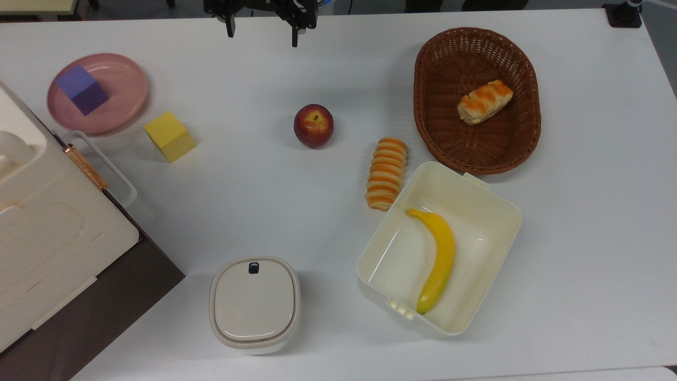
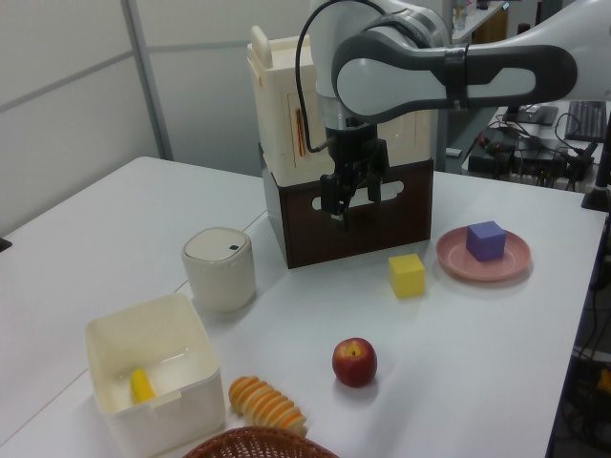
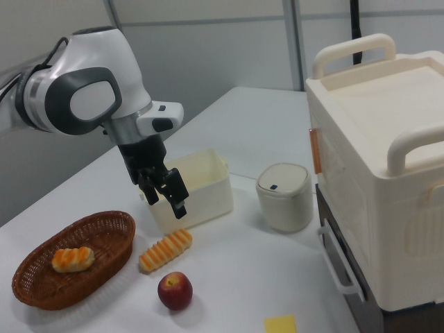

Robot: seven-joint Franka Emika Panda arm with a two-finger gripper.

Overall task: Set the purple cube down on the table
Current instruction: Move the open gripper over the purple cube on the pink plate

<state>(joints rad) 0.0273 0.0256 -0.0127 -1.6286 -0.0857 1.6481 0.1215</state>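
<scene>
The matte blue-violet purple cube [image 1: 82, 89] sits on the round pink plate [image 1: 124, 108], on the white table [image 1: 222, 201]. The black two-finger gripper [image 1: 263, 32] hangs spread, seemingly empty, well apart from the plate.

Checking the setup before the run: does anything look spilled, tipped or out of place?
Nothing is spilled or damaged. One striped bread roll lies loose on the table beside the basket, which holds another roll. The purple cube sits on the pink plate.
</scene>
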